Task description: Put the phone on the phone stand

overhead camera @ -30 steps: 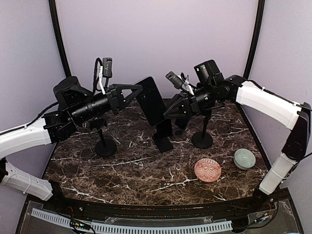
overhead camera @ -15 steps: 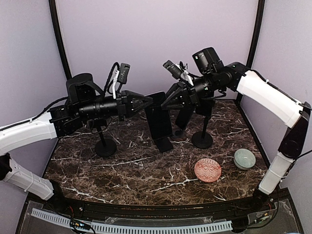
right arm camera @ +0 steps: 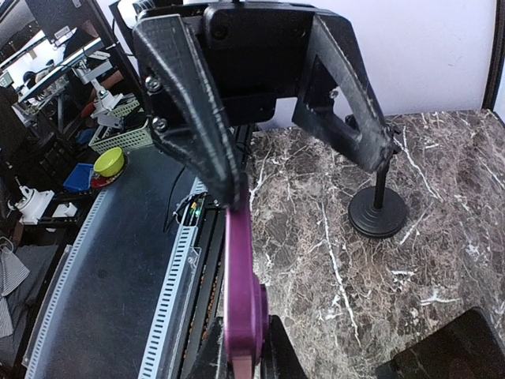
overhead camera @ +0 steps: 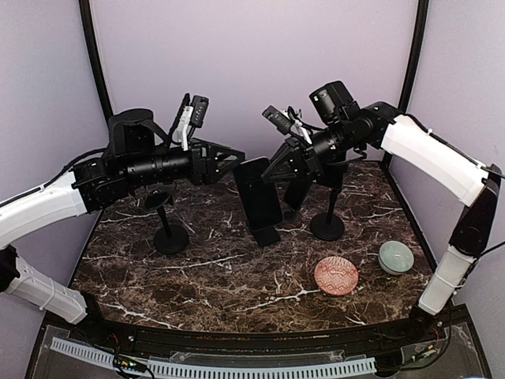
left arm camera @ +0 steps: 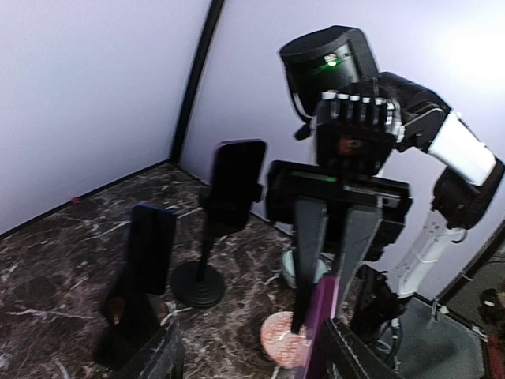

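The phone (overhead camera: 257, 197) is a dark slab hanging upright over mid-table; edge-on it shows purple (right arm camera: 241, 276) (left arm camera: 322, 316). My right gripper (overhead camera: 278, 172) (right arm camera: 246, 359) is shut on one end of it. My left gripper (overhead camera: 237, 160) (left arm camera: 252, 359) stands open around the other end, one finger (right arm camera: 197, 134) still against the phone's edge. A black block-shaped phone stand (overhead camera: 265, 234) (left arm camera: 138, 276) sits on the marble under the phone's lower end. In the left wrist view it lies off to the left, apart from the phone.
Two pole stands with round bases stand on the marble, one left (overhead camera: 169, 235), one right (overhead camera: 327, 225) carrying a dark slab (left arm camera: 235, 185). A pink dish (overhead camera: 336, 275) and a pale green bowl (overhead camera: 395, 257) lie front right. Purple walls close in behind.
The phone moved a little right and down, still above the block stand. My right gripper closed on it and my left gripper opened, letting go.
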### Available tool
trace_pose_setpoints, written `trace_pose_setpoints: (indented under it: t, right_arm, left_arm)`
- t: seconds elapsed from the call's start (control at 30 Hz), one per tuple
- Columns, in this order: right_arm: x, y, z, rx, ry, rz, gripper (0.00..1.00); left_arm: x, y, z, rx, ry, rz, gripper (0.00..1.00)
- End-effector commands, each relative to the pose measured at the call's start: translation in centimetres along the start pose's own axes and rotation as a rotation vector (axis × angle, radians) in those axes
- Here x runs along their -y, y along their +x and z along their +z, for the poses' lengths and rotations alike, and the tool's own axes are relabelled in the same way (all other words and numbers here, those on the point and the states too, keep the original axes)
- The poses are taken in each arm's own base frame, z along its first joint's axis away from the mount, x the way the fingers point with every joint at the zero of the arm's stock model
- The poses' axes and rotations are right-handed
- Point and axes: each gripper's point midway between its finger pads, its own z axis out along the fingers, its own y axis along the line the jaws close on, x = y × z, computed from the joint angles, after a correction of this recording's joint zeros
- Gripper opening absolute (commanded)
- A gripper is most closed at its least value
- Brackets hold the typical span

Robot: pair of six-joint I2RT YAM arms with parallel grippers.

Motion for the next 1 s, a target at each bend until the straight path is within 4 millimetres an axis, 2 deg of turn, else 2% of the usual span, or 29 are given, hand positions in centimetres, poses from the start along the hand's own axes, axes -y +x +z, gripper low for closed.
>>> trace_pose_setpoints:
  t: [0.0, 0.13, 0.23, 0.33, 0.57, 0.67, 0.8, 0.97]
  right_arm:
    - [-0.1, -0.8, -2.7, 0.031, 0.037, -0.042, 0.00]
    - [0.9, 0.1, -4.4, 0.042, 0.072, -0.020, 0.00]
    - [1.2, 0.1, -4.9, 0.039, 0.099, -0.026, 0.00]
    - [1.2, 0.2, -5.1, 0.031, 0.118, -0.042, 0.00]
    - [1.5, 0.6, -5.0, 0.016, 0.122, -0.042, 0.00]
    - [1.5, 0.8, -4.9, 0.012, 0.121, -0.040, 0.00]
    - [1.8, 1.1, -4.8, 0.007, 0.124, -0.033, 0.00]
    - [2.1, 1.2, -4.6, 0.003, 0.128, -0.027, 0.00]
  left_arm:
    - [-6.1, 0.9, -3.9, -0.064, -0.381, 0.007, 0.63]
    - [-9.2, 1.7, -8.5, -0.098, -0.607, -0.018, 0.70]
    - [-11.8, 2.1, -13.1, -0.098, -0.839, -0.043, 0.78]
    - [-13.5, 3.2, -16.3, -0.116, -0.953, -0.078, 0.82]
    - [-16.4, 8.0, -17.3, -0.293, -0.981, -0.165, 0.80]
    - [-17.5, 8.9, -18.1, -0.346, -0.993, -0.196, 0.78]
    - [-18.3, 9.7, -18.7, -0.359, -0.976, -0.221, 0.70]
    - [-18.6, 10.8, -18.0, -0.378, -0.881, -0.268, 0.65]
